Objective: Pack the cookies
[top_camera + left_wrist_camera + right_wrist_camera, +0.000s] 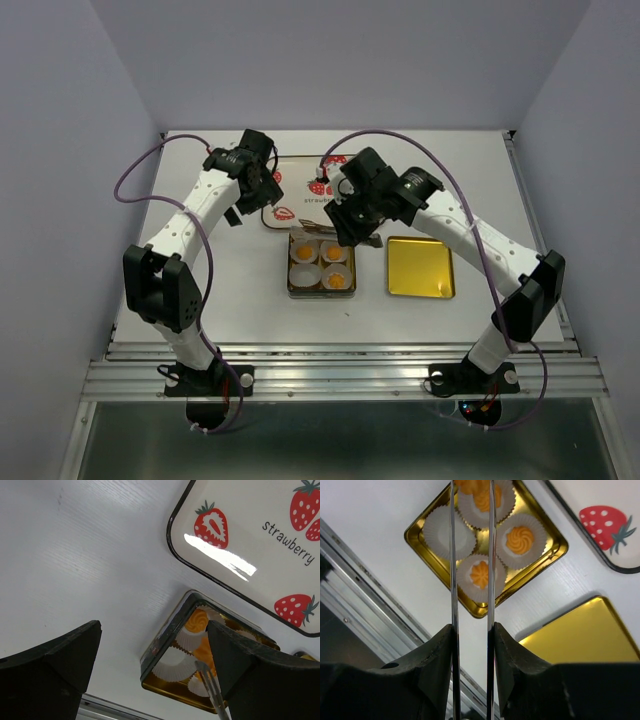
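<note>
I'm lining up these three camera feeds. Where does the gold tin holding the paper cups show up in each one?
Top external: the gold tin lies at the centre of the table.
Left wrist: the tin is at lower centre-right, seen corner-on and partly hidden.
Right wrist: the tin is at upper centre, behind the tweezers.
Shared landmark: the strawberry tray, close beside the tin in every view.

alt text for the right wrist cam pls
The right gripper, shut on metal tweezers, points their two blades over a square gold tin of four white paper cups. Three cups hold orange cookies; the left cup looks empty. A gold lid and the corner of a strawberry tray lie to the right.
</note>
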Controlling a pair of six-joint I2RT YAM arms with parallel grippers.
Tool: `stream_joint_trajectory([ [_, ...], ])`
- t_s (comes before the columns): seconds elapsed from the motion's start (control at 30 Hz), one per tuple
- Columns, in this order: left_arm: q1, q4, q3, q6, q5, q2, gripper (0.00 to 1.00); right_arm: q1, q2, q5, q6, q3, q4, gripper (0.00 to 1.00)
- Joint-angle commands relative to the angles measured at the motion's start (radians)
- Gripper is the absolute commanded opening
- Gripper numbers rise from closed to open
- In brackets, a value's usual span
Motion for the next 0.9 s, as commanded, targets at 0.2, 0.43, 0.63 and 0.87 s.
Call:
stream_joint_trajectory([
  [0.2, -0.006, 0.042, -0.027, -0.020, -0.026, -0.015, 0.99, 0.083, -0.030, -0.037, -0.023, -0.019, -0.099, 0.34],
  [0.43, -0.009, 0.062, -0.078, -0.009, -0.023, -0.052, 0.99, 0.124, -0.031, -0.026, -0.019, -0.053, -0.121, 0.34],
  [0.63, -0.011, 0.065, -0.099, -0.002, -0.023, -0.065, 0.99, 0.136, -0.014, 0.005, -0.017, -0.059, -0.115, 0.34],
  [0.87, -0.009, 0.065, -0.104, 0.005, -0.023, -0.068, 0.99, 0.147, 0.004, 0.042, -0.009, -0.041, -0.104, 0.35],
])
